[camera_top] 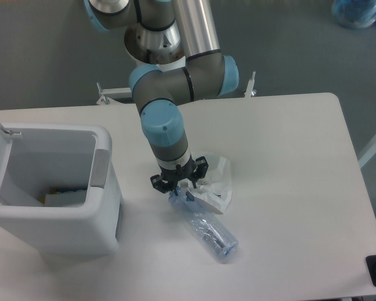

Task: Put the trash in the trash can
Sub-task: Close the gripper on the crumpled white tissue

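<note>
The table (pixel 288 144) is smooth and white. On it, the bin (pixel 103 188) is a boxy white tub, lid up. To the bin's right lies the bottle (pixel 207 231), thin crushed clear plastic, likely light and slippery; its firmer upper end seems the best hold. Just beyond it sits the wrapper (pixel 216 188), crumpled, translucent. The pincer (pixel 179 189) hangs near that end; whether it's clenched, I cannot tell.

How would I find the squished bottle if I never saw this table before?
Start at the big white trash can at the table's left side, then look right to where the gripper hangs. The bottle lies flat on the table just below it, slanting down to the right. It is clear, crushed and long, with a bluish end, unlike the crumpled white wrapper beside it.
</note>
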You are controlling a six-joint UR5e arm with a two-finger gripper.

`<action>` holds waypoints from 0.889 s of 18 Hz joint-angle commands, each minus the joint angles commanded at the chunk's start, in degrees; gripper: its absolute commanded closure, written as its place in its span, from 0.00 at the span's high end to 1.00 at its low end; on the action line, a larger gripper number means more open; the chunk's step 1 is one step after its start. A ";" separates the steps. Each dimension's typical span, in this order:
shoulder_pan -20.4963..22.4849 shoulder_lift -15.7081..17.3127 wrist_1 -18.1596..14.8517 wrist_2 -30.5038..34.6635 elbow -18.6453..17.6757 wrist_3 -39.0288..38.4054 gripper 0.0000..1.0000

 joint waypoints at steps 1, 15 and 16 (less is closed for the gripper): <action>0.00 0.17 0.00 0.00 0.00 0.00 0.00; 5.35 10.53 -0.09 -6.05 2.54 1.49 0.00; 6.32 11.68 -0.09 -7.46 2.98 1.67 0.00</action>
